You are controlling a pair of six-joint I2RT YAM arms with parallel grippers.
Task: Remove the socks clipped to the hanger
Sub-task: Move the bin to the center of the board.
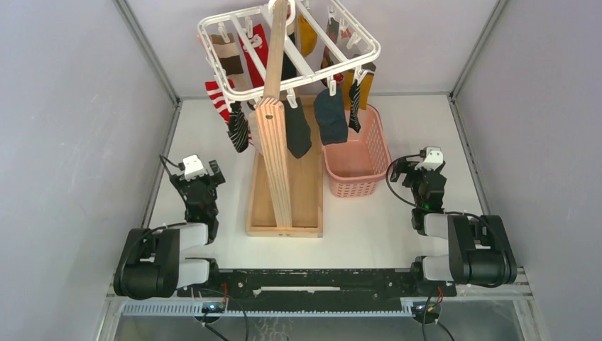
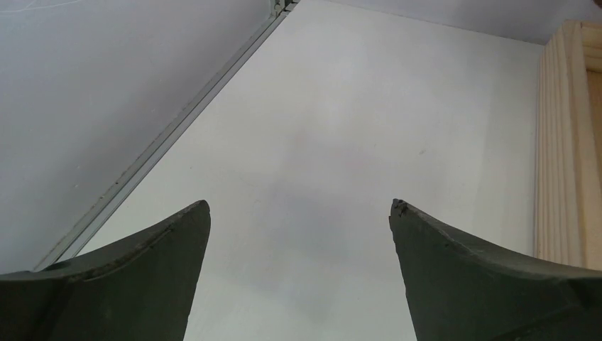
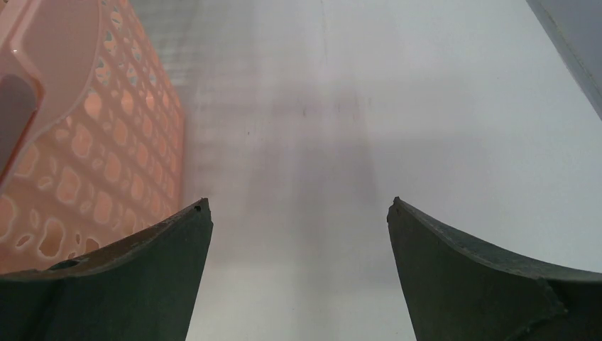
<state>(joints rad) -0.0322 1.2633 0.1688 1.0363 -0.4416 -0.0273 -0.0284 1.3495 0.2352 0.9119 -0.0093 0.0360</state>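
Observation:
The white hanger (image 1: 213, 53) hangs high at the back of the top view, on a tall wooden stand (image 1: 275, 142). Several socks dangle from its clips: a black one (image 1: 298, 131), a dark blue-grey one (image 1: 331, 116), a striped black-white one (image 1: 238, 128), a red patterned one (image 1: 255, 46) and a mustard yellow one (image 1: 307, 34). My left gripper (image 1: 200, 172) hovers above the table, left of the stand, open and empty (image 2: 301, 206). To the right of the basket my right gripper (image 1: 424, 165) also hovers above the table, open with nothing between its fingers (image 3: 299, 204).
A pink plastic basket (image 1: 373, 167) stands right of the stand's wooden base (image 1: 305, 206); its wall shows at the left of the right wrist view (image 3: 85, 142). Grey walls enclose the table on three sides. The base edge (image 2: 564, 142) lies right of my left gripper.

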